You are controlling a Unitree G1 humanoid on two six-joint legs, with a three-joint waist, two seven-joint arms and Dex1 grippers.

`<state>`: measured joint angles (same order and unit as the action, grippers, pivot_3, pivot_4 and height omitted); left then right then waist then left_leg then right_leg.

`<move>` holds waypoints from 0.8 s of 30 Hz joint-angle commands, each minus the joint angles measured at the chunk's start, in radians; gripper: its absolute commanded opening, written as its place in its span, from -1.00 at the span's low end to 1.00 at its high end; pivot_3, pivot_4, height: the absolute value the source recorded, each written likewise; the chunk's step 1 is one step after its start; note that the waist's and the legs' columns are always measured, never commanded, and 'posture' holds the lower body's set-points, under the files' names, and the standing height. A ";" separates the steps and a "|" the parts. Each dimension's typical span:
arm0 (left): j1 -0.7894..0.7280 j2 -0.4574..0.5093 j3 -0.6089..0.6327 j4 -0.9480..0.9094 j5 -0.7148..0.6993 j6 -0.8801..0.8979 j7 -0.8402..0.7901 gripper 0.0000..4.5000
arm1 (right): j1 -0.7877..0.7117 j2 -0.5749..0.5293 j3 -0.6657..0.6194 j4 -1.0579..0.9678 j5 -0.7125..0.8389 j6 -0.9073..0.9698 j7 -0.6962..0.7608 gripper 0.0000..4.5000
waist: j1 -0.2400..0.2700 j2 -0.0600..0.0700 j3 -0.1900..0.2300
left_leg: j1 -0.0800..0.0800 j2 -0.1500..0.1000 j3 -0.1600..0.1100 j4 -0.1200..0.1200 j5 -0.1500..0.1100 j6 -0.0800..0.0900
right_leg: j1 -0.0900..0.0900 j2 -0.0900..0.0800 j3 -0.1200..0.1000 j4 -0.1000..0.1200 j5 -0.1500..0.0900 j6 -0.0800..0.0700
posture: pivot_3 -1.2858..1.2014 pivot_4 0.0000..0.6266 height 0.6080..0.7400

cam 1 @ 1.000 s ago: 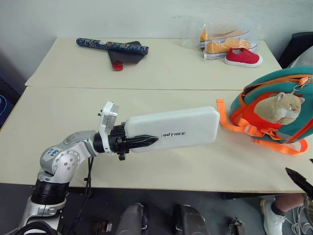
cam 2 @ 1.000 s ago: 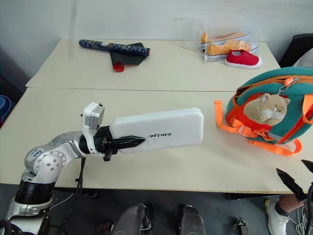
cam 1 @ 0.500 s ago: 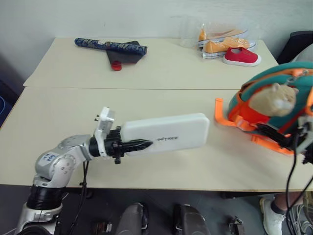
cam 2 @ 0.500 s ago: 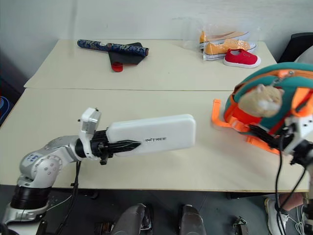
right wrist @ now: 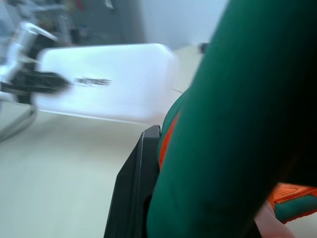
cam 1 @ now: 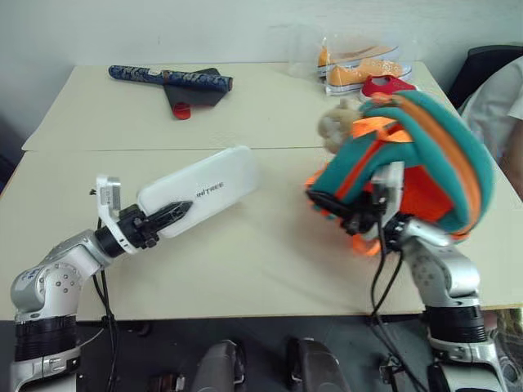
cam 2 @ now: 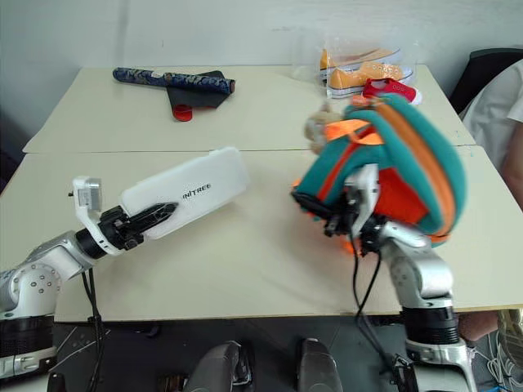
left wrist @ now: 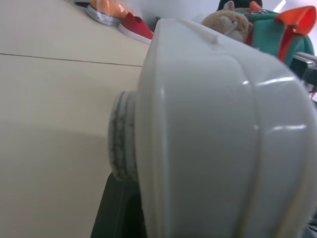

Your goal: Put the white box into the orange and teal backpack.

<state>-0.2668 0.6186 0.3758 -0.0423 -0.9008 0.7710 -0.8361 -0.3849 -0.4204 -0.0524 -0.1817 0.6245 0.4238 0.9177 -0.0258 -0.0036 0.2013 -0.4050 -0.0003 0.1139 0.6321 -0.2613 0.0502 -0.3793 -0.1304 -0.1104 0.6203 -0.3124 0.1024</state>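
- Left gripper [cam 1: 167,215] clamped on one end of the white box [cam 1: 200,192], held above the table [cam 1: 261,269], far end aimed at the orange and teal backpack [cam 1: 417,155].
- Right gripper [cam 1: 343,211] pinching the backpack's teal edge, bag lifted and tilted.
- Risk: rim slipping free, opening sagging shut, box jamming against the shell.
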 commanded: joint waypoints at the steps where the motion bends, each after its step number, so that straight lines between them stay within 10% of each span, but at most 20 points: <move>1: -0.015 -0.023 0.081 -0.024 -0.048 -0.031 0.042 -0.46 | 0.005 -0.001 0.059 -0.164 0.142 0.137 0.023 -0.97 | 0.000 0.000 0.000 | 0.000 -0.001 0.000 0.000 0.000 0.001 | 0.000 -0.001 0.000 0.000 0.000 0.000 | 0.03 -0.52 1.00; 13: -0.012 0.033 0.196 -0.215 -0.226 0.000 0.020 -0.46 | 0.205 -0.427 -0.152 -0.233 0.379 0.420 0.172 -0.97 | 0.022 -0.005 0.001 | -0.001 -0.003 -0.001 0.001 -0.007 -0.001 | 0.002 -0.005 0.001 -0.009 0.000 0.000 | 0.03 -0.52 1.00; 24: -0.174 0.070 -0.134 -0.249 -0.034 -0.098 -0.143 -0.46 | 0.134 -0.460 -0.126 -0.091 0.253 0.346 0.230 -0.97 | 0.048 -0.006 0.001 | -0.001 -0.003 0.001 0.001 -0.004 -0.001 | 0.002 -0.002 0.000 -0.008 0.000 0.000 | 0.03 -0.52 1.00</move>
<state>-0.4274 0.6719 0.2783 -0.2814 -0.9666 0.7073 -0.9203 -0.2355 -0.8712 -0.1633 -0.2637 0.8748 0.7852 1.1313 0.0220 -0.0092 0.2023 -0.4056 -0.0032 0.1155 0.6333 -0.2645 0.0517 -0.3773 -0.1323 -0.1103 0.6120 -0.3123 0.1027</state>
